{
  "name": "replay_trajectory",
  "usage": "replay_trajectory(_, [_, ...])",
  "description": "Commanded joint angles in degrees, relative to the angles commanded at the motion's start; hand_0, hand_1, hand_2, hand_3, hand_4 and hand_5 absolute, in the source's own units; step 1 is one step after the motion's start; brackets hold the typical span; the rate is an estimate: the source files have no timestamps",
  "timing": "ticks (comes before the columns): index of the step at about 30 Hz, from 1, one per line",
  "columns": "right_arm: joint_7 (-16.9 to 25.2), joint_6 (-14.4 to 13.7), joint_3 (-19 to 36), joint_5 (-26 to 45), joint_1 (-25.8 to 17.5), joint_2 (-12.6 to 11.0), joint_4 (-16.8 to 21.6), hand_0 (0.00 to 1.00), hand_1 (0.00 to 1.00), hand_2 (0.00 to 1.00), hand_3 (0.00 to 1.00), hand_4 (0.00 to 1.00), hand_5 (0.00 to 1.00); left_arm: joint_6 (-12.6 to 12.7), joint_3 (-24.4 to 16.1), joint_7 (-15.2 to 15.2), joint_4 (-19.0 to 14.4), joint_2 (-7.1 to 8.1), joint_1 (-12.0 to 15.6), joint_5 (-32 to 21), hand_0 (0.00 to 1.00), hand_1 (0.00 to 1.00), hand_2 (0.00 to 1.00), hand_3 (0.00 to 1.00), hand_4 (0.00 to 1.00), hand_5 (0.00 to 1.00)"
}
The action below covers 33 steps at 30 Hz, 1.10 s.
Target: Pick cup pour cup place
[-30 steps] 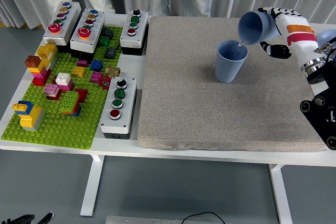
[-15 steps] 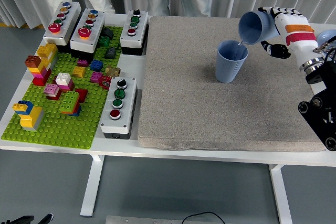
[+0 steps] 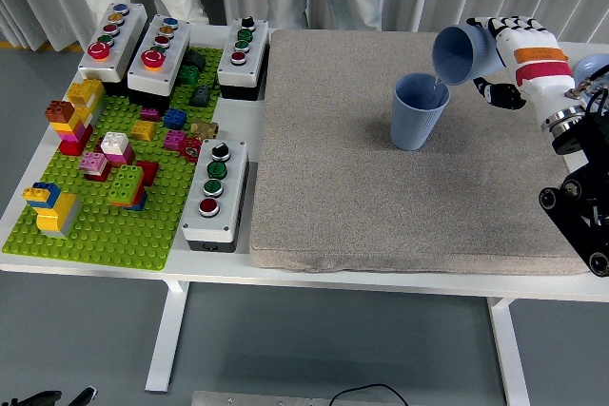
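Pour stage under way. Right hand point(image 3: 506, 56), white with an orange band, wrapped around the tilted light-blue plastic cup point(image 3: 463, 51), mouth angled down over the upright blue receiving cup point(image 3: 419, 110) on the grey felt mat point(image 3: 381, 197). Against the prior second: tilt and height near-identical, arm drawn slightly outward. Thin stream possibly visible, uncertain. Judgement: pour nearly complete; righting and placing outstanding. Left hand barely in view.

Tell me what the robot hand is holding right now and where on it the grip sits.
The right robot hand holds a tilted blue cup, fingers wrapped around its side near the base, its mouth tipped toward the upright blue cup on the mat.
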Motion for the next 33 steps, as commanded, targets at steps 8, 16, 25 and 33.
replay_trajectory(8, [-1.83, -1.10, -0.93, -1.26, 0.25, -0.18, 0.34, 0.909, 0.757, 0.683, 0.641, 0.687, 0.013, 0.03, -0.02, -0.01, 0.00, 0.00, -0.05, -0.09, 0.770, 0.809, 0.832, 0.665, 0.531, 0.901])
replay_trajectory(16, [-3.25, -1.44, -1.17, -1.91, 0.29, -0.14, 0.61, 0.912, 0.758, 0.684, 0.641, 0.688, 0.012, 0.02, -0.30, 0.08, 0.00, 0.00, -0.11, 0.18, 0.770, 0.809, 0.832, 0.665, 0.531, 0.902])
replay_trajectory(25, [-3.38, -1.14, -1.22, -1.58, 0.07, 0.25, 0.96, 0.913, 0.757, 0.688, 0.645, 0.686, 0.002, 0.02, -0.37, 0.09, 0.00, 0.01, -0.09, 0.21, 0.770, 0.809, 0.832, 0.666, 0.532, 0.903])
replay_trajectory(33, [-3.65, -0.96, -1.02, -1.49, -0.20, 0.52, 1.32, 0.913, 0.758, 0.689, 0.643, 0.686, 0.002, 0.02, -0.44, 0.14, 0.00, 0.03, 0.08, 0.35, 0.770, 0.809, 0.833, 0.666, 0.531, 0.902])
